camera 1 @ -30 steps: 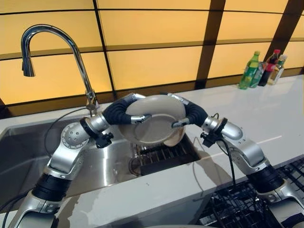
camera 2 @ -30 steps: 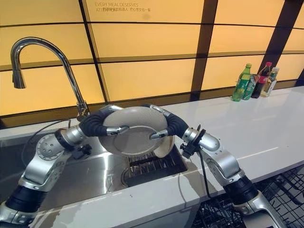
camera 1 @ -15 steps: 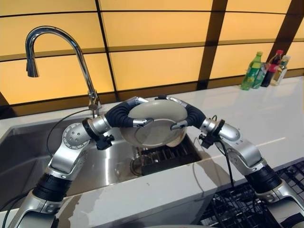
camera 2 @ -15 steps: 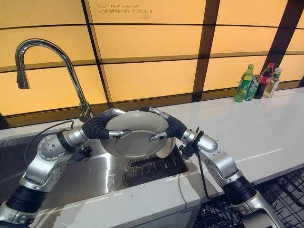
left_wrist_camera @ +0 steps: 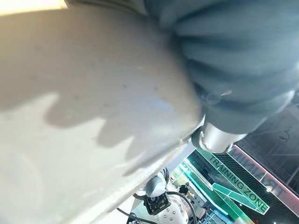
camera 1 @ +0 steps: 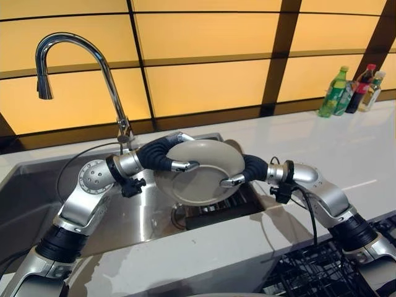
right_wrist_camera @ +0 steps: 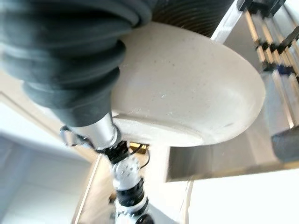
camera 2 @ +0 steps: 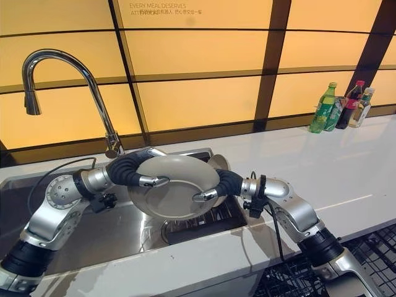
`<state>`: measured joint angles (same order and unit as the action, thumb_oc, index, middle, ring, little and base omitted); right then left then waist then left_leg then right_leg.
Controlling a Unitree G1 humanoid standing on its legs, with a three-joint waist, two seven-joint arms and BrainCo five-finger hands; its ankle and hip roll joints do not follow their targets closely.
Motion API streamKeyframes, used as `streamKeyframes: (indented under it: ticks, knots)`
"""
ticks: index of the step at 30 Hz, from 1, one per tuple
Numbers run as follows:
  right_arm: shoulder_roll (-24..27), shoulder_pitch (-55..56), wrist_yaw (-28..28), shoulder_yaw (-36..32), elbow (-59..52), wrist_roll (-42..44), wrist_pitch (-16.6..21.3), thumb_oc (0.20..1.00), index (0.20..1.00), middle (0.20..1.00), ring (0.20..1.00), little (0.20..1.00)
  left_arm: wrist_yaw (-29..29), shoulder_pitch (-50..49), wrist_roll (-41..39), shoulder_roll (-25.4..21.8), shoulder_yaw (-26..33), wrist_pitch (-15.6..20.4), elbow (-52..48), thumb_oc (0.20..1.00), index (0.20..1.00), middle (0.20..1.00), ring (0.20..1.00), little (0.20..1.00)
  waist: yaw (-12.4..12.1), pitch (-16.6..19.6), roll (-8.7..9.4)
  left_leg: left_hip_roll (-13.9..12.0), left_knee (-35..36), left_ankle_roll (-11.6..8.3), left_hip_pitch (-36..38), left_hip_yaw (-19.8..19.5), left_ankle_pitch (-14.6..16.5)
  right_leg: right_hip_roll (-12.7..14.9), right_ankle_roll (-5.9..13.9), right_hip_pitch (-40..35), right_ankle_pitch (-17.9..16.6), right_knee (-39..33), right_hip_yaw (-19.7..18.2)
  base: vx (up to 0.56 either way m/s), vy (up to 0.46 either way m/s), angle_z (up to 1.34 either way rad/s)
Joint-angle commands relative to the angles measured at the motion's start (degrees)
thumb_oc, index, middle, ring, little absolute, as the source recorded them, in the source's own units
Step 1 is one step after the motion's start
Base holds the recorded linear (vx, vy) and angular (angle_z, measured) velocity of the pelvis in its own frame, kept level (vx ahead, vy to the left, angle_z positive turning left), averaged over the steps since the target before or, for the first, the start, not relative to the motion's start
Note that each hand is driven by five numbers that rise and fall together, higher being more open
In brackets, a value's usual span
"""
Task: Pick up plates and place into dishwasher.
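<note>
The plate (camera 1: 201,170), pale grey and tilted, hangs above the steel sink (camera 1: 37,204), over the dark drain rack (camera 1: 216,207). The left hand (camera 1: 162,154) clasps its rim at 10 o'clock with curled fingers; the right hand (camera 1: 246,170) is still closing on it at 3 o'clock. Drink bottles (camera 1: 349,91) stand at 2 o'clock on the white counter (camera 1: 322,148).

Four views: two from the head, two from the wrists.
The eye views look down at the sink (camera 1: 37,204), sharing nearly everything; each wrist view sits very close against the plate (right_wrist_camera: 187,88).
</note>
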<state>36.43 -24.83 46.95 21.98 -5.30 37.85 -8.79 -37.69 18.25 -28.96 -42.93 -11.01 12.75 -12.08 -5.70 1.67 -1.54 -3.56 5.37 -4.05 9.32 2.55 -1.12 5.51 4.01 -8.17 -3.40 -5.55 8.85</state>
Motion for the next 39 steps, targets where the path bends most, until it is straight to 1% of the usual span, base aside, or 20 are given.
streamKeyframes:
  ticks: [1,7,12,13,14,15,16,19,22,26,29,32,34,36,39]
  knots:
    - [-6.32,-4.29,0.86,7.15,-5.18,1.88,1.06,0.200,0.200,0.200,0.200,0.200,4.61,9.17,-4.32,3.10,-1.30,3.97,0.03,0.200,0.200,0.200,0.200,0.200,-0.45,1.27,1.82,1.68,-0.37,1.86,-1.07,-1.16,2.84,3.05,2.60,-0.22,2.54,0.55,0.33,0.00,0.000,0.00]
    - [-5.77,-3.20,-2.31,5.47,-5.50,3.19,1.80,0.200,0.200,0.200,0.200,0.200,5.20,8.53,-4.52,3.19,-0.78,3.86,0.04,0.200,0.200,0.200,0.200,0.200,-0.06,1.18,1.77,1.59,-0.37,1.88,-0.95,-1.00,2.79,2.91,2.52,-0.25,2.48,0.55,0.09,0.00,0.002,0.01]
    - [-6.12,-2.29,-5.81,3.77,-5.56,-0.19,2.95,0.200,0.200,0.200,0.200,0.200,6.09,7.75,-3.68,3.88,0.19,4.04,0.19,0.200,0.200,0.200,0.200,0.200,0.24,1.04,1.62,1.45,-0.37,1.90,-0.93,-0.55,2.78,2.80,2.44,-0.14,2.40,0.55,0.00,-0.01,0.001,0.00]
    - [-5.88,-2.26,-6.52,3.36,-5.60,-0.45,3.50,0.200,0.200,0.200,0.200,0.200,7.29,7.62,-3.41,3.83,0.29,3.80,0.24,0.200,0.200,0.200,0.200,0.200,0.35,0.98,1.57,1.37,-0.37,1.87,-0.89,-0.37,2.76,2.75,2.41,-0.16,2.40,0.55,-0.02,0.00,0.000,0.00]
    - [-5.68,-2.14,-7.21,3.00,-5.86,-0.54,3.90,0.200,0.200,0.200,0.200,0.200,8.48,7.45,-3.28,3.80,0.47,3.31,0.20,0.448,0.448,0.448,0.448,0.448,0.38,0.97,1.56,1.29,-0.37,1.81,-0.90,-0.26,2.73,2.75,2.42,-0.14,2.37,0.55,0.01,0.00,0.000,0.00]
    - [-5.50,-2.06,-7.72,2.59,-6.03,-0.51,4.12,0.200,0.200,0.200,0.200,0.200,9.48,7.34,-2.99,3.86,0.63,2.99,0.34,0.733,0.733,0.733,0.733,0.733,0.44,0.93,1.55,1.23,-0.37,1.78,-0.86,-0.18,2.74,2.75,2.41,-0.19,2.38,0.55,0.08,-0.04,0.000,-0.01]
    - [-5.22,-1.99,-8.79,1.75,-6.50,-0.43,4.46,0.200,0.200,0.200,0.200,0.200,11.28,6.99,-2.02,4.03,0.99,2.72,0.60,1.000,1.000,1.000,1.000,1.000,0.54,0.85,1.55,1.15,-0.37,1.76,-0.78,-0.01,2.75,2.74,2.38,-0.28,2.43,0.55,0.15,-0.04,0.000,0.00]
    - [-4.81,-2.09,-11.11,-0.58,-6.56,-1.13,5.33,0.200,0.200,0.200,0.200,0.200,15.53,6.18,-1.75,4.18,2.31,2.37,1.70,1.000,1.000,1.000,1.000,1.000,0.64,0.74,1.64,1.02,-0.37,1.69,-0.62,0.01,2.87,2.67,2.26,-0.46,2.55,0.55,0.23,-0.05,0.000,0.00]
    - [-3.82,-1.83,-12.91,-3.49,-6.58,-2.42,5.57,0.200,0.200,0.200,0.200,0.200,19.47,4.79,-2.11,4.21,4.52,2.88,2.04,1.000,1.000,1.000,1.000,1.000,0.75,0.80,1.63,0.93,-0.37,1.67,-0.47,0.12,2.97,2.62,2.23,-0.58,2.65,0.55,0.24,-0.02,0.003,0.01]
    - [-1.75,-1.43,-15.19,-8.64,-6.31,-4.29,6.26,0.200,0.200,0.200,0.200,0.200,25.56,2.71,-3.47,4.58,8.54,3.42,2.20,1.000,1.000,1.000,1.000,1.000,1.04,0.85,1.79,0.93,-0.37,1.57,-0.19,0.16,3.12,2.54,2.11,-0.81,2.80,0.55,0.25,-0.02,0.004,0.01]
    - [-0.63,-0.89,-15.81,-11.85,-6.13,-5.95,6.14,0.200,0.200,0.200,0.200,0.200,27.75,1.30,-2.79,5.15,10.79,4.70,2.84,1.000,1.000,1.000,1.000,1.000,1.47,0.80,1.90,0.87,-0.37,1.53,0.01,0.35,3.35,2.43,2.05,-0.90,2.97,0.55,-0.02,-0.02,0.005,0.00]
    - [0.90,-0.56,-16.86,-14.14,-5.65,-7.89,6.16,0.200,0.200,0.200,0.200,0.200,29.03,0.67,-3.41,5.21,12.33,5.07,2.95,1.000,1.000,1.000,1.000,1.000,1.98,0.91,2.03,0.78,-0.37,1.46,0.10,0.70,3.56,2.34,2.05,-0.80,3.08,0.55,-0.30,0.00,0.000,0.00]
    - [2.29,-0.27,-17.28,-15.70,-5.08,-8.28,6.74,0.200,0.200,0.200,0.200,0.200,29.43,0.40,-3.71,4.88,13.12,5.85,3.30,1.000,1.000,1.000,1.000,1.000,2.47,0.90,2.06,0.70,-0.37,1.41,0.23,1.09,3.69,2.18,2.03,-0.77,3.12,0.55,-0.58,-0.01,0.003,-0.02]
    - [3.24,-0.20,-18.48,-16.98,-4.82,-8.76,7.39,0.200,0.200,0.200,0.200,0.200,29.39,0.35,-3.77,4.72,13.62,6.20,3.39,1.000,1.000,1.000,1.000,1.000,2.83,0.80,2.17,0.65,-0.37,1.38,0.08,1.58,3.28,2.06,1.93,-0.38,2.62,0.55,-0.90,-0.06,0.001,-0.04]
    - [4.68,0.30,-20.84,-19.10,-4.73,-10.49,8.62,0.200,0.200,0.200,0.200,0.200,28.96,-0.18,-3.95,4.60,14.21,7.35,3.55,1.000,1.000,1.000,1.000,1.000,3.41,0.65,2.23,0.69,-0.37,1.40,0.25,1.93,3.49,1.77,1.88,-0.20,2.64,0.55,-1.53,-0.03,0.003,-0.07]
